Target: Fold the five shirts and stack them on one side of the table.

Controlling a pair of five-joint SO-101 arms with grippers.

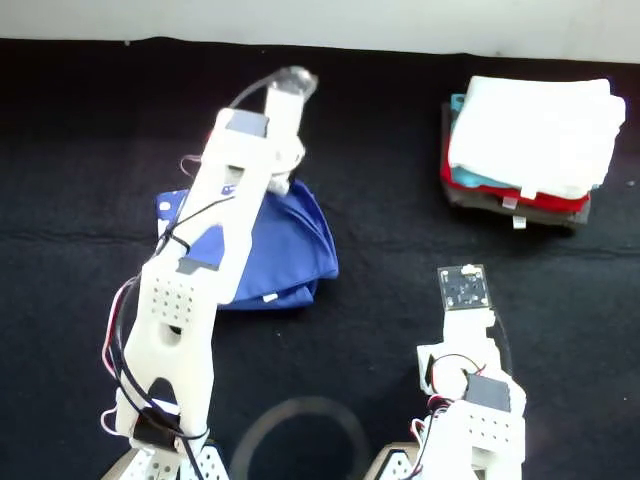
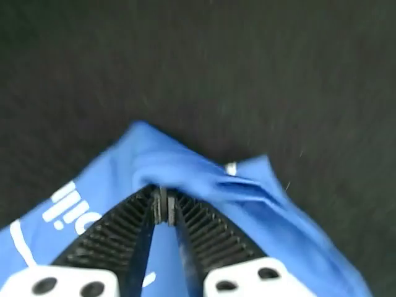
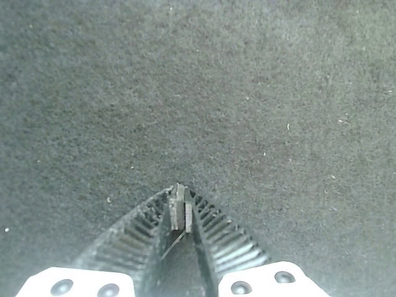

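A blue shirt [image 1: 295,250] lies bunched and partly folded left of the table's middle, under the left arm [image 1: 215,250]. In the left wrist view, my left gripper [image 2: 162,207] is shut on a fold of the blue shirt [image 2: 204,179], whose white print shows beside the fingers. A stack of folded shirts [image 1: 530,140] sits at the back right: white on top, then teal, red and a dark one. My right gripper [image 3: 181,209] is shut with nothing in it, just above bare black cloth. The right arm [image 1: 466,300] stands at the front right.
Black cloth [image 1: 400,230] covers the whole table. A dark ring-shaped cable loop [image 1: 300,435] lies at the front edge between the two arm bases. Open cloth stretches between the blue shirt and the stack.
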